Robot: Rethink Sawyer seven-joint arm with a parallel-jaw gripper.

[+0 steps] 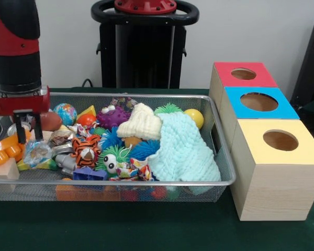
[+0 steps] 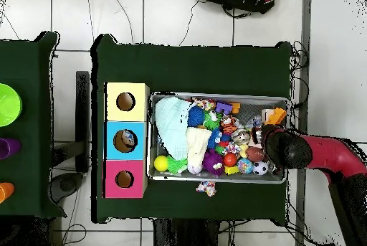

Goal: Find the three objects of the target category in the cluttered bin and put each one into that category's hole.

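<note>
end effector: fingers apart, nothing held, low over the bin's end farthest from the boxes
bin: wire mesh, packed with toys and cloths, on green bench
target category: cannot tell; candidates are the toys under and beside the end effector
holes: three boxes, right beside the bin's far end
tip: pick one toy lying clear, descend straight, avoid the cloths

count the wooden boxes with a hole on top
3, in a row beside the wire bin: the red-topped box farthest from the camera, the blue-topped box in the middle, the yellow-topped box nearest. None seems hidden.
</note>
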